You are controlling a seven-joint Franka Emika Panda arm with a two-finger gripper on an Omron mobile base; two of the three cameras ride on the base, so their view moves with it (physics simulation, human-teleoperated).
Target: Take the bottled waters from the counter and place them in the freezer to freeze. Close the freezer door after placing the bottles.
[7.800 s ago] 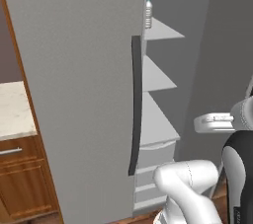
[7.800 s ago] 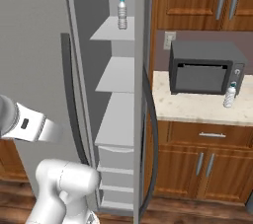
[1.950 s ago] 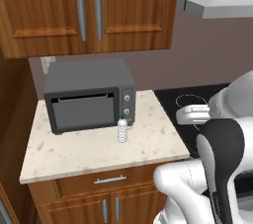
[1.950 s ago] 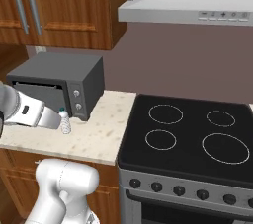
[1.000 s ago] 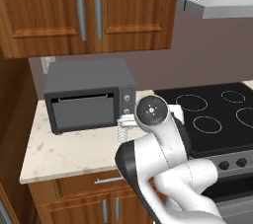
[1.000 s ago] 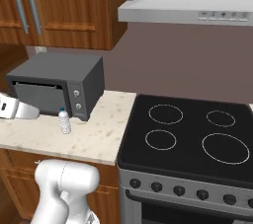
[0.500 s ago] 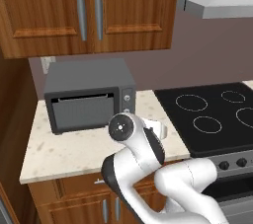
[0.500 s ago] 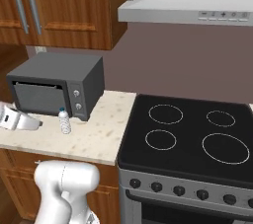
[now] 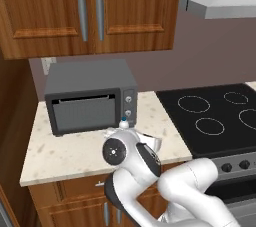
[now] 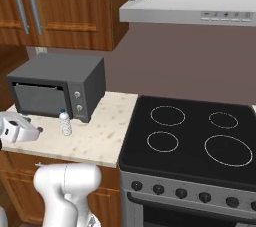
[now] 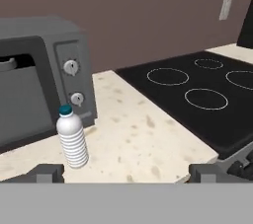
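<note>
Counter [image 11: 148, 134]: bottle [image 11: 72, 137] upright, ahead of open claw [image 11: 123, 171], left.

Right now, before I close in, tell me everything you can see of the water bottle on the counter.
The water bottle is small, white ribbed plastic with a teal cap. It stands upright on the beige speckled counter, just in front of the grey toaster oven, below its two knobs and apart from its face. The black stovetop lies well off to its side. Nothing grips it: the open pincer sits short of it.
</note>
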